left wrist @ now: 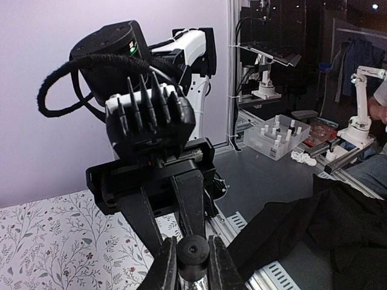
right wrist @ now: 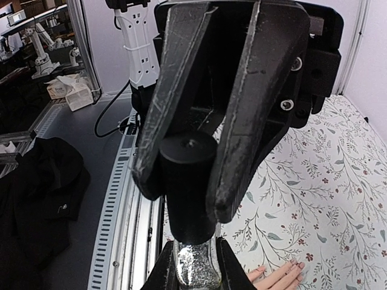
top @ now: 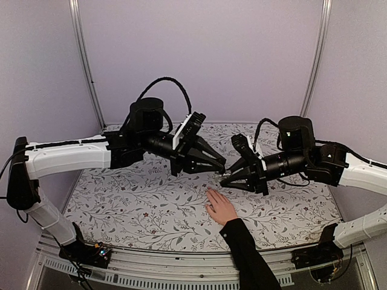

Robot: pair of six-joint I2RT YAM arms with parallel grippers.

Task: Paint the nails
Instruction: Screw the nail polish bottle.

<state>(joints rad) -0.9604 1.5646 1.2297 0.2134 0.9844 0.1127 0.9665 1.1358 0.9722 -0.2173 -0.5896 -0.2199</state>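
1. We see the left gripper at mid-frame in the top view, fingers clamped on the bottle's black cap.
2. The right gripper is just right of it, tip to tip, fingers clamped on the glittery bottle.
3. The hand lies flat on the floral table at lower centre, just below both grippers, with the black sleeve behind it.
4. The nails show at the bottom right of the right wrist view. In the top view they are too small to tell.

No legible txt or labels; no brands, nos. or signs seen.
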